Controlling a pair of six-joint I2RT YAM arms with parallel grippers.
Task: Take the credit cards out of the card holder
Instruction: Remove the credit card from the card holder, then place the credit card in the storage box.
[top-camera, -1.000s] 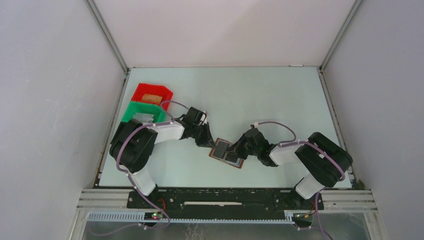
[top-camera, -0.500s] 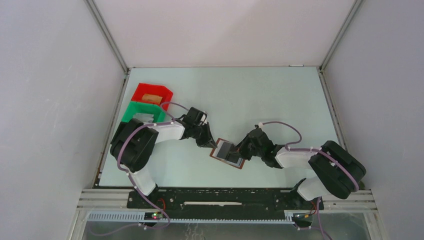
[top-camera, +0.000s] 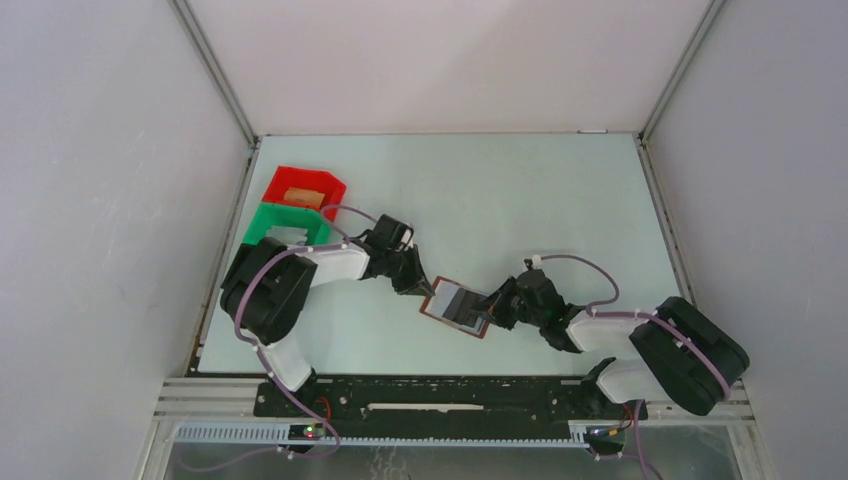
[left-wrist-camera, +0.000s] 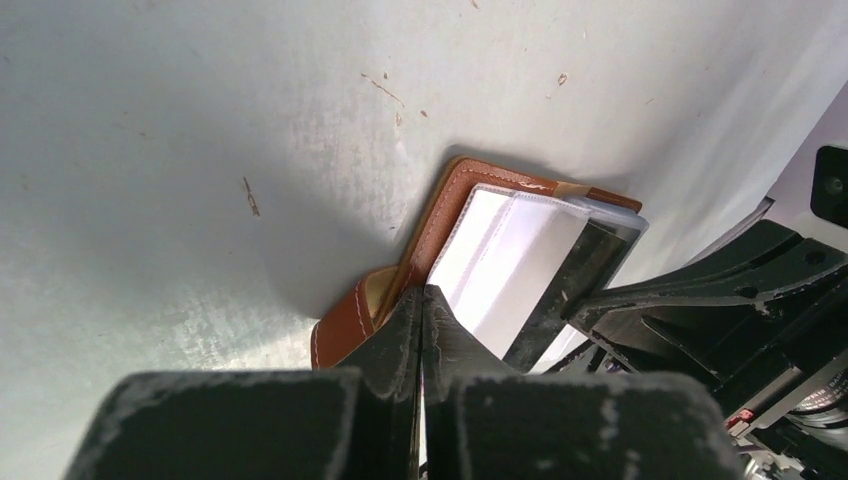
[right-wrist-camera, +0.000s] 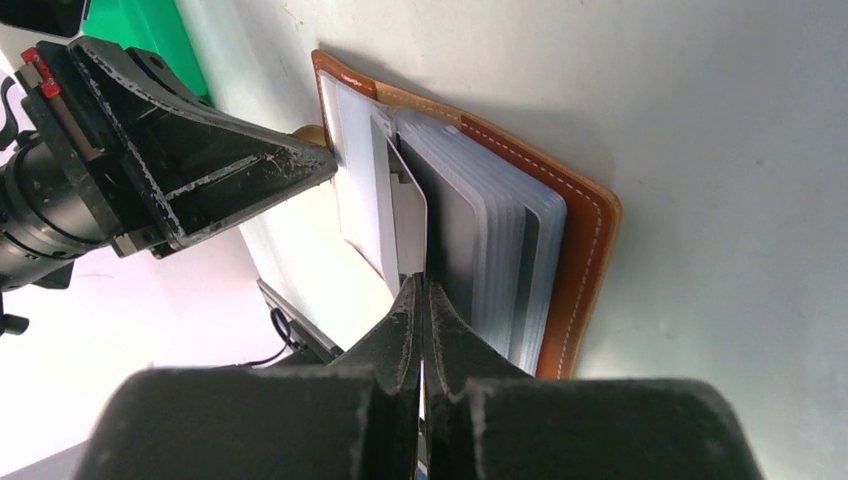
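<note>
The brown leather card holder (top-camera: 452, 306) lies open on the table between my two grippers. My left gripper (top-camera: 419, 286) is shut on its left edge by the strap tab (left-wrist-camera: 345, 322); the fingertips meet there (left-wrist-camera: 421, 297). My right gripper (top-camera: 493, 308) is shut (right-wrist-camera: 421, 285) on a thin grey card (right-wrist-camera: 407, 212) that stands up out of the stack of clear pockets (right-wrist-camera: 500, 255). The same card shows dark in the left wrist view (left-wrist-camera: 575, 282). The brown right panel (right-wrist-camera: 582, 240) lies flat beneath.
A red bin (top-camera: 283, 176) and a green bin (top-camera: 262, 224) stand at the table's left edge, behind the left arm. White walls close in the table on three sides. The arm bases sit on the black rail at the near edge.
My right arm has drawn back to the right and toward the near edge, still shut on the card. The card holder's left side has stayed where it was. The left gripper has stayed put.
</note>
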